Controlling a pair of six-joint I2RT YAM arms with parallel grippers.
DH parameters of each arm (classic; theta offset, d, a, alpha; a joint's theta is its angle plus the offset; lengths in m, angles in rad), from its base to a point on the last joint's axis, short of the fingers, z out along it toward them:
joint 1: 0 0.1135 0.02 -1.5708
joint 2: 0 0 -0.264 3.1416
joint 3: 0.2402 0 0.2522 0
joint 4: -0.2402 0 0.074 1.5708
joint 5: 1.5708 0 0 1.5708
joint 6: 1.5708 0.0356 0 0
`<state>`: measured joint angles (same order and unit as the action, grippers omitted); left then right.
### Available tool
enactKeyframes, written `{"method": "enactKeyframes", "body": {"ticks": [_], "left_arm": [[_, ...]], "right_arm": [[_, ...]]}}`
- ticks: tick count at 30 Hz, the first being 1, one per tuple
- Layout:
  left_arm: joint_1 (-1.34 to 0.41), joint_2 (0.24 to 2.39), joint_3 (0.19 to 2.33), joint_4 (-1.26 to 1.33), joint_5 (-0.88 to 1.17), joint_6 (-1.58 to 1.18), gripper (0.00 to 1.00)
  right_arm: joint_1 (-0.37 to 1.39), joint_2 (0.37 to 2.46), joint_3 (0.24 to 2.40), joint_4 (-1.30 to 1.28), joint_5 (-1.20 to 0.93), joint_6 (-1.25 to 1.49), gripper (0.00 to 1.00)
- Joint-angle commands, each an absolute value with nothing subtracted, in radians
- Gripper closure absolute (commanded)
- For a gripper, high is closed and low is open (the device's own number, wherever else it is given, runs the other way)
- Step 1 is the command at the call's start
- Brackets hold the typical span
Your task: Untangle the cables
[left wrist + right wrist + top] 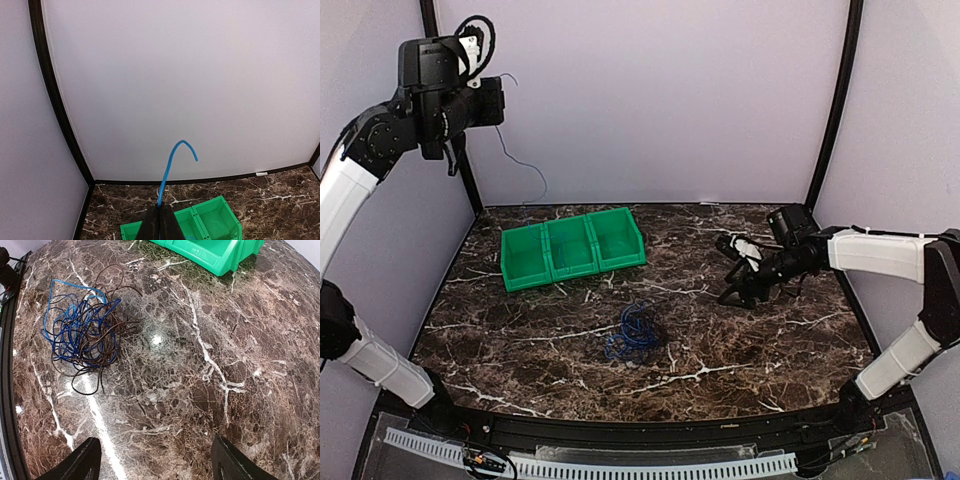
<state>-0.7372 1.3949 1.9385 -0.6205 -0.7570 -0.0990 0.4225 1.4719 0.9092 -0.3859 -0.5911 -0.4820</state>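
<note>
The cables (635,333) lie as one tangled bunch of thin blue and dark loops on the marble table, in the middle towards the front. In the right wrist view the bunch (82,332) sits at the upper left. My right gripper (728,272) hovers low over the table to the right of the bunch, open (156,462), with only bare marble between its fingers. My left gripper (498,103) is raised high at the back left, shut (161,210) on a blue cable end (172,160) that curls up past the fingertips. A thin strand (525,160) hangs below it along the back wall.
A green three-compartment bin (572,248) stands at the back left of the table; it shows below the left fingers (212,220) and at the top of the right wrist view (220,252). Pale walls with black corner posts (830,110) enclose the table.
</note>
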Motion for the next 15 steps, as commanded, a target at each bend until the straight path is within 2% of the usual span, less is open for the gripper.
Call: {"method": "enactKeyframes", "body": {"ticks": [1, 7, 15], "left_arm": [[-0.678, 1.473, 2.026, -0.609, -0.863, -0.007, 1.00], [-0.551, 1.532, 2.082, -0.629, -0.820, -0.038, 1.00], [-0.361, 1.616, 2.080, -0.624, -0.565, -0.087, 1.00]], "right_arm": [[0.417, 1.510, 0.925, -0.347, -0.597, -0.526, 0.23], [0.417, 1.505, 0.920, -0.346, -0.589, -0.542, 0.23], [0.417, 1.499, 0.917, -0.353, -0.575, -0.555, 0.23]]}}
